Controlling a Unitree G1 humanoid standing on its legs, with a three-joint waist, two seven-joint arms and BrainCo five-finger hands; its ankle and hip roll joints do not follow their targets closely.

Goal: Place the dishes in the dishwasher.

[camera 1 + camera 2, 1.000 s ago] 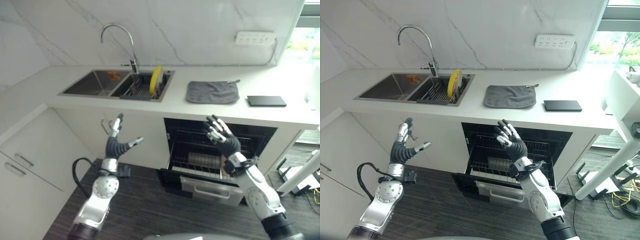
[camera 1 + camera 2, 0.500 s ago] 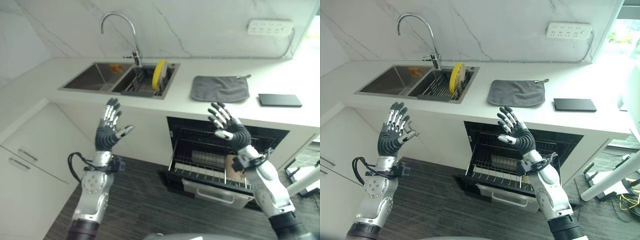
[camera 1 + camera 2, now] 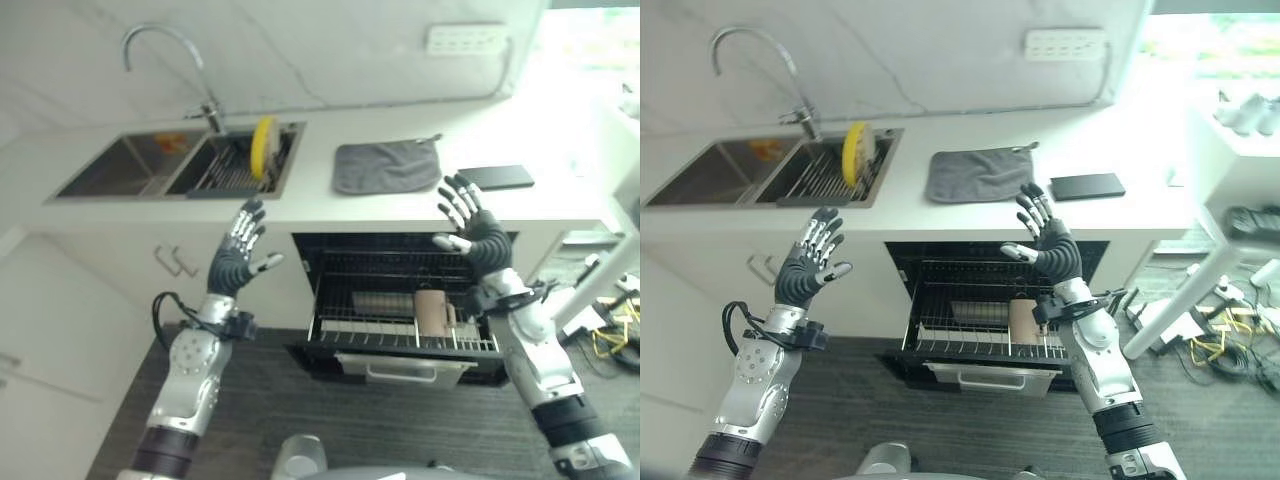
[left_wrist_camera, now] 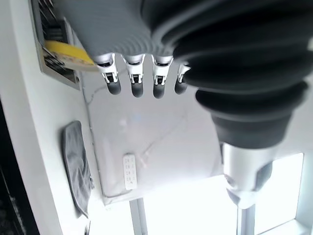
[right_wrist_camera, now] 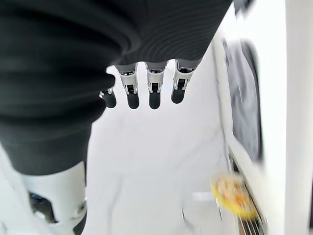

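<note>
Holding both hands up, empty, fingers spread straight: left hand (image 3: 238, 262) and right hand (image 3: 472, 232) in front of the counter (image 3: 400, 205). Yellow plate (image 3: 263, 145) stands on edge in the sink rack (image 3: 235, 172), up and beyond my left hand, well apart from it. Dishwasher (image 3: 400, 320) is open below and between the hands, rack pulled out with a cup (image 3: 430, 312) already in it. Grey cloth (image 3: 385, 165) lies beyond the right hand.

My read: plate is stiff, light, probably slick and breakable. I'd pinch the top rim with the left hand, thumb on one face and fingers on the other, lift straight out of the rack slots.
</note>
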